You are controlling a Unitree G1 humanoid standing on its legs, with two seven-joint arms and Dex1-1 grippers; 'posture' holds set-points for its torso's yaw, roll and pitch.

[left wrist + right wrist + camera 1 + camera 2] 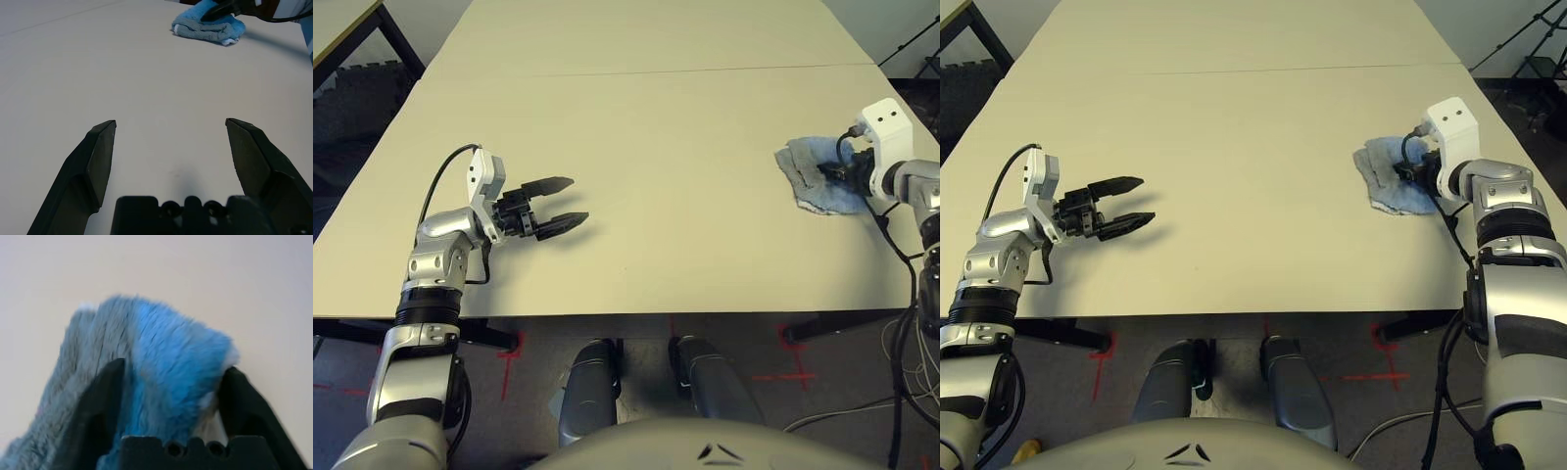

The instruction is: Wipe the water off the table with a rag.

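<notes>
The light blue-grey rag (813, 181) lies bunched near the right edge of the pale beige table (656, 127). My right gripper (173, 374) presses down into it, its fingers (105, 396) spread wide on either side of a raised fold of cloth, open. My left gripper (576, 200) hovers just over the bare tabletop at the left front, open with nothing between its fingers (100, 152). From the left wrist the rag (208, 27) lies far across the table. The water is hidden or too small to make out.
A thin seam (656, 70) crosses the table at the back. The front edge (636, 315) is close to both arms. A black cable (891, 235) hangs off the right wrist. Another table's corner (342, 29) stands at the far left.
</notes>
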